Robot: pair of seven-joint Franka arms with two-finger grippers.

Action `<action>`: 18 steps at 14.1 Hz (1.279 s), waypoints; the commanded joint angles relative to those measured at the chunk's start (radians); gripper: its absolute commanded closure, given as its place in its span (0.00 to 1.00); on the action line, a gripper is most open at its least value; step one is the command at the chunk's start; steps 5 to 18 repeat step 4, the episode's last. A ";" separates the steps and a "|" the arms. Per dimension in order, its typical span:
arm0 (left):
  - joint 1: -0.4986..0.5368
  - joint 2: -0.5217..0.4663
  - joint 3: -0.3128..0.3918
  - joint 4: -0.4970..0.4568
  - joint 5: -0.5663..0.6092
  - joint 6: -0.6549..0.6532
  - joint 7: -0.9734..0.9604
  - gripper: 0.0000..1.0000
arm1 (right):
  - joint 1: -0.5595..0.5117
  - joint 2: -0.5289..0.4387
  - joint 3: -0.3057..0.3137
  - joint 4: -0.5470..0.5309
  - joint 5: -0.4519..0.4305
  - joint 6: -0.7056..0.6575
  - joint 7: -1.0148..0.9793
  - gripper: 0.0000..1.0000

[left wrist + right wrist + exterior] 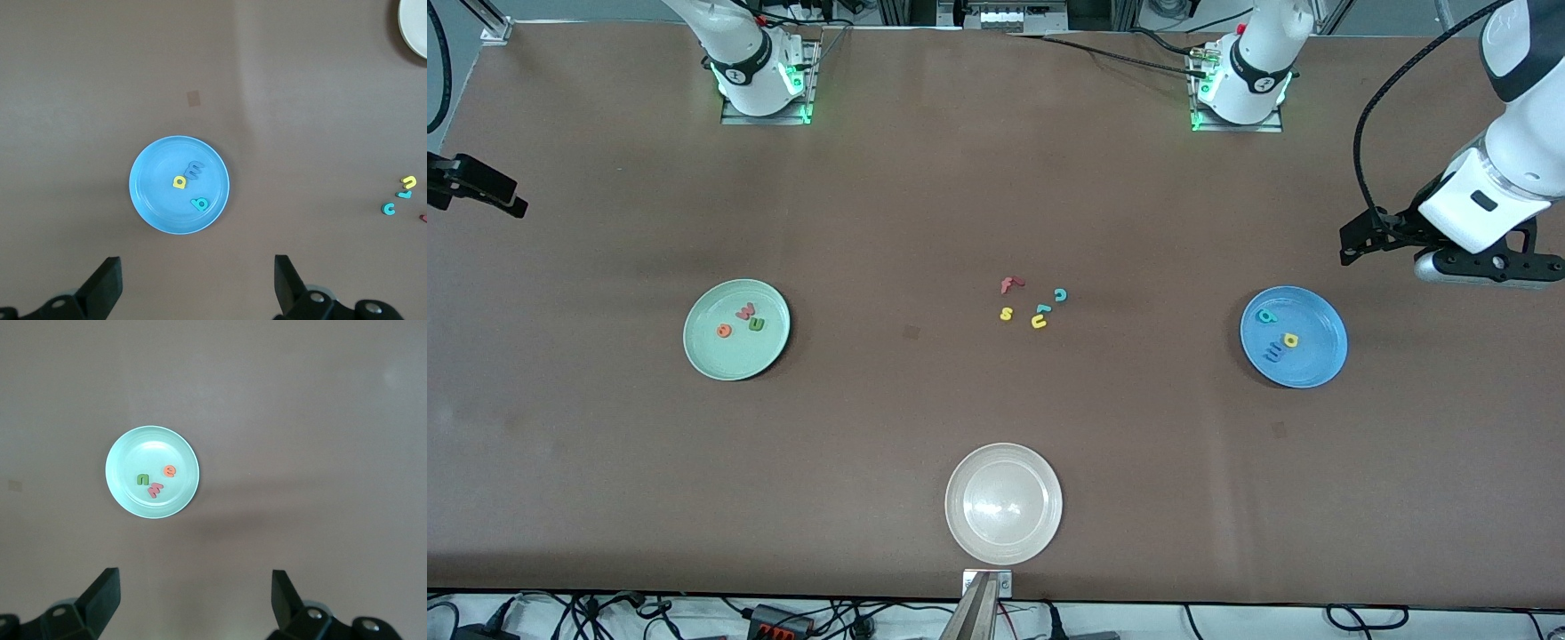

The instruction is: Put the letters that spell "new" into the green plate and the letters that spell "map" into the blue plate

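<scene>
The green plate [720,360] lies toward the right arm's end of the table. In it rest the orange e [724,331], the red-pink w [744,311] and the dark green n [756,324]. The blue plate [1316,369] lies toward the left arm's end and holds the teal p [1266,316], the yellow a [1290,340] and the blue m [1272,354]. My left gripper [198,283] hangs open and empty high over the table beside the blue plate [153,193]. Open and empty too, my right gripper [193,600] is high up beside the green plate [127,463].
A small cluster of loose letters lies mid-table: a red f [1011,284], a teal c [1060,294], a yellow s [1006,313], a teal l [1042,309] and a yellow u [1039,323]. A cream-white plate [960,533] sits near the front camera's table edge.
</scene>
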 commanded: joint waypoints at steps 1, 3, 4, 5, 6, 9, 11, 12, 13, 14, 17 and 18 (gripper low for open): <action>0.003 0.006 0.000 0.018 -0.003 -0.017 -0.002 0.00 | -0.008 -0.017 0.012 -0.014 -0.013 -0.008 -0.008 0.00; 0.003 0.006 0.000 0.018 -0.003 -0.017 -0.002 0.00 | -0.007 -0.017 0.012 -0.012 -0.013 -0.002 -0.008 0.00; 0.003 0.006 0.000 0.018 -0.003 -0.019 -0.002 0.00 | -0.006 -0.014 0.012 -0.012 -0.013 0.003 -0.007 0.00; 0.003 0.006 0.000 0.018 -0.003 -0.019 -0.002 0.00 | -0.006 -0.014 0.012 -0.012 -0.013 0.003 -0.007 0.00; 0.003 0.006 0.000 0.018 -0.003 -0.019 -0.002 0.00 | -0.006 -0.014 0.012 -0.012 -0.013 0.003 -0.007 0.00; 0.003 0.006 0.000 0.018 -0.003 -0.019 -0.002 0.00 | -0.006 -0.014 0.012 -0.012 -0.013 0.003 -0.007 0.00; 0.003 0.006 0.000 0.018 -0.003 -0.019 -0.002 0.00 | -0.006 -0.014 0.012 -0.012 -0.013 0.003 -0.007 0.00; 0.003 0.006 0.000 0.018 -0.003 -0.019 -0.002 0.00 | -0.006 -0.014 0.012 -0.012 -0.013 0.003 -0.007 0.00; 0.003 0.006 0.000 0.018 -0.003 -0.019 -0.002 0.00 | -0.006 -0.014 0.012 -0.012 -0.013 0.003 -0.007 0.00; 0.003 0.006 0.000 0.018 -0.003 -0.019 -0.002 0.00 | -0.006 -0.014 0.012 -0.012 -0.013 0.003 -0.007 0.00; 0.003 0.006 0.000 0.018 -0.003 -0.019 -0.002 0.00 | -0.006 -0.014 0.012 -0.012 -0.013 0.003 -0.007 0.00; 0.003 0.006 0.000 0.018 -0.003 -0.019 -0.002 0.00 | -0.006 -0.014 0.012 -0.012 -0.013 0.003 -0.007 0.00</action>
